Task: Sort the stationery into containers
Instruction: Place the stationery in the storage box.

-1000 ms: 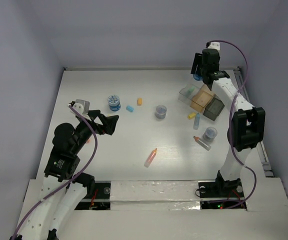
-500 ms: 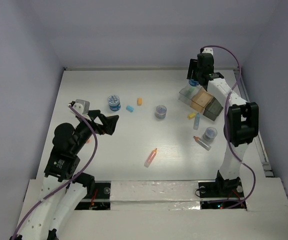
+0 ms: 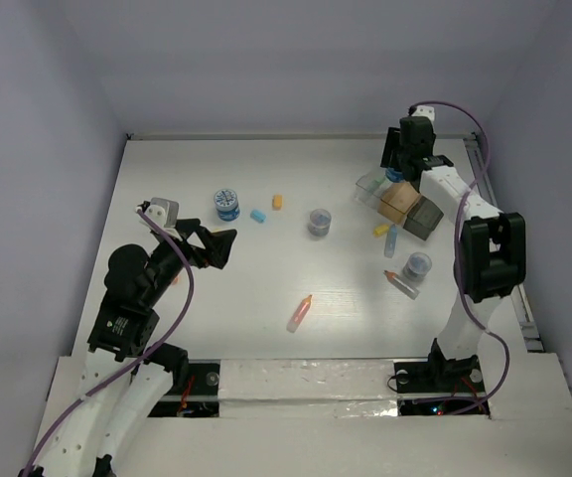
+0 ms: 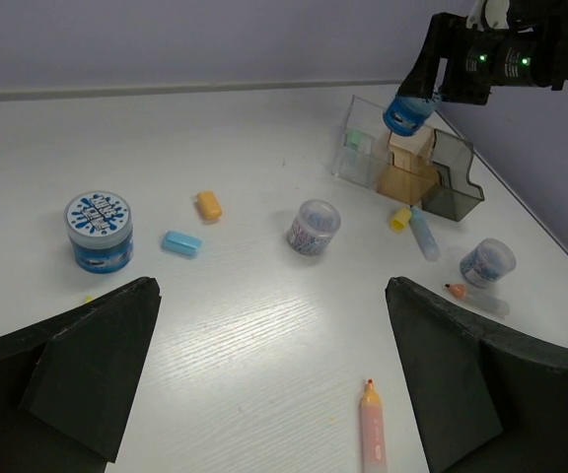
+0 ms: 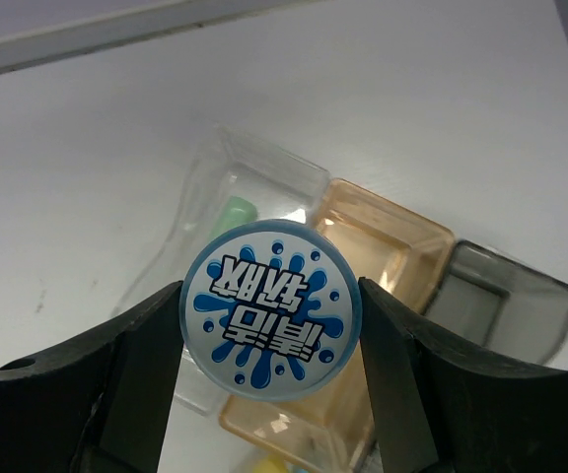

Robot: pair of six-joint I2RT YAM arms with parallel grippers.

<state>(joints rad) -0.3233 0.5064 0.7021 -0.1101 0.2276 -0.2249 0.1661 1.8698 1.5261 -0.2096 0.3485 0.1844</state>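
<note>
White tabletop (image 3: 266, 278): right gripper (image 5: 269, 335) clamps blue-lidded jar (image 4: 407, 113) above clear box (image 5: 215, 197) and amber tray (image 5: 397, 251), left gripper (image 3: 218, 244) agape. Centre over one before releasing.

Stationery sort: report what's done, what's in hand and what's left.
Done: one green piece lies in the clear box. In hand: the right gripper holds a blue-lidded jar above the clear box and the amber box. Left on the table: another blue jar, two grey-lidded jars, blue block, orange block, yellow block, three sticks. The left gripper is open, holding nothing.
</note>
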